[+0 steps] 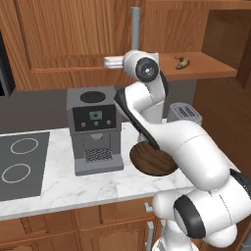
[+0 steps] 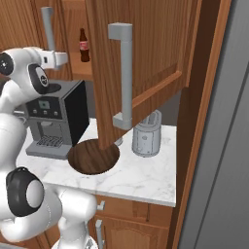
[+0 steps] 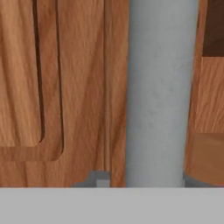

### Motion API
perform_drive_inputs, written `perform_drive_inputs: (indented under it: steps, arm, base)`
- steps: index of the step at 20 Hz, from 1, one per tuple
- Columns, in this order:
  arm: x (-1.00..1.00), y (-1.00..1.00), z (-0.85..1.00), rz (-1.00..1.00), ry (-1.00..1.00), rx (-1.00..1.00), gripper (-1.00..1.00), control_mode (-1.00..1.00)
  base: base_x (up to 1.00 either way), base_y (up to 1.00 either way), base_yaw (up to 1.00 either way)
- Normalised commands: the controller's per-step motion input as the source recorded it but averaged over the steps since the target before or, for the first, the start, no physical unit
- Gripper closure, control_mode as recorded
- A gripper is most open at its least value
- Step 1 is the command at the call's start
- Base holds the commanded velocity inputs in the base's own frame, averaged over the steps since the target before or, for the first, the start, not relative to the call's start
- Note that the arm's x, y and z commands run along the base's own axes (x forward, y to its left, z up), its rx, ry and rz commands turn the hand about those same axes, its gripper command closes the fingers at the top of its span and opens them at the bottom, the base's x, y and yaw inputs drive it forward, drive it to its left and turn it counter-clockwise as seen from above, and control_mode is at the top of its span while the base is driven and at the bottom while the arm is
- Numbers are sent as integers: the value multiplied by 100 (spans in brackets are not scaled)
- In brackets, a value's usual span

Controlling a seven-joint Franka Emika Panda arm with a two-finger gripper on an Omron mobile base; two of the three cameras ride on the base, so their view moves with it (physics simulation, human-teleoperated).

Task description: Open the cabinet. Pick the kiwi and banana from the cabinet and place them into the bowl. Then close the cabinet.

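Even, diffuse rendered light with no visible source and no glare. The marble counter point(image 1: 98, 184) reads bright; the wall behind the coffee machine point(image 1: 94, 130) is dim grey. Shadows are faint. The hand view is fairly sharp, the grey bar handle point(image 3: 159, 92) and wood grain clear. Edges show no distortion.

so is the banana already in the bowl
No, the banana lies on the shelf of the cabinet, well above the bowl, which sits on the counter with no fruit visible in it.
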Motion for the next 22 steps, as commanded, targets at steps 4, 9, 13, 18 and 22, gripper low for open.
perform_drive_inputs:
  steps: [4,9,13,18,22]
  arm:
    - [-37,44,22,0,-24,0,100,-100]
    - [-35,73,30,0,-26,0,100,-100]
    - [-13,99,31,0,-27,0,100,-100]
    - [-11,100,32,0,-26,0,100,-100]
    - [-30,100,39,0,-25,0,100,-100]
  base:
    - [0,0,0]
    - [0,0,0]
    - [0,0,0]
    - [0,0,0]
    - [0,0,0]
